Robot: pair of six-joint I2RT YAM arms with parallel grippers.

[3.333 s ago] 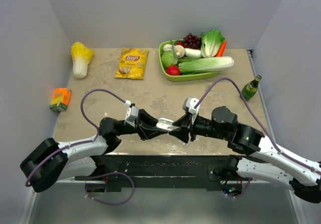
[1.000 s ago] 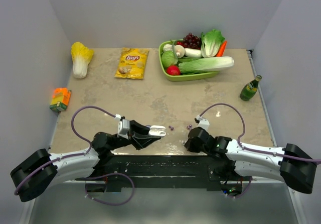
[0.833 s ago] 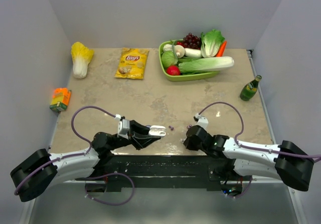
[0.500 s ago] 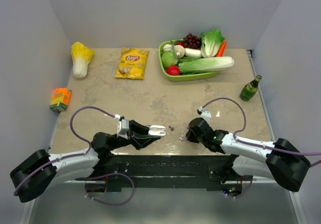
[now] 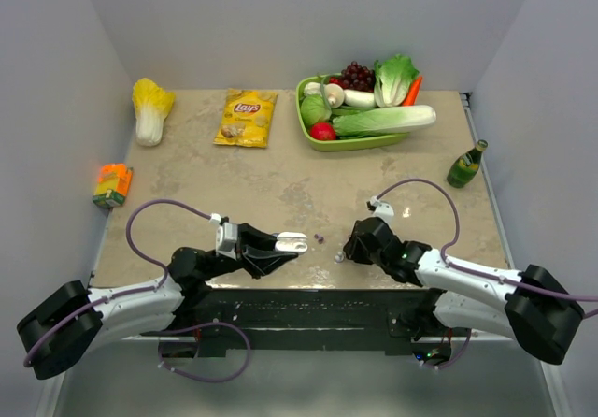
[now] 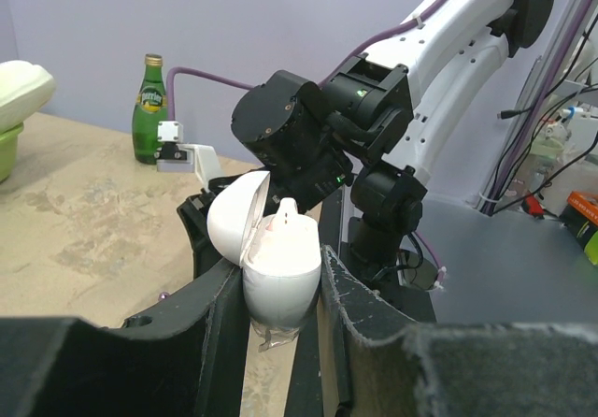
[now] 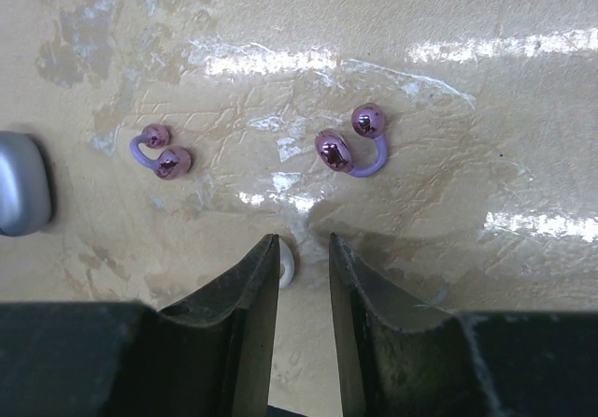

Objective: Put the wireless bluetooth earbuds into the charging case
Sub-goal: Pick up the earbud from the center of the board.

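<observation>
hovers just over a white earbud [image 7: 288,266] on the table [image 7: 448,80] with the right gripper [image 7: 304,249], jaws slightly parted; lilac earbuds [image 7: 348,151] lie just beyond the fingertips; clamps the open charging case [image 6: 280,267] in the left gripper [image 6: 283,291].

Tabletop [image 5: 280,179] open centrally; tray [image 5: 360,142], chips [image 5: 246,118] far; bottle [image 5: 467,164] right.

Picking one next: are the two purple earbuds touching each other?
Apart. Right wrist view shows a stretch of bare table between one purple earbud and the other purple earbud.
</observation>
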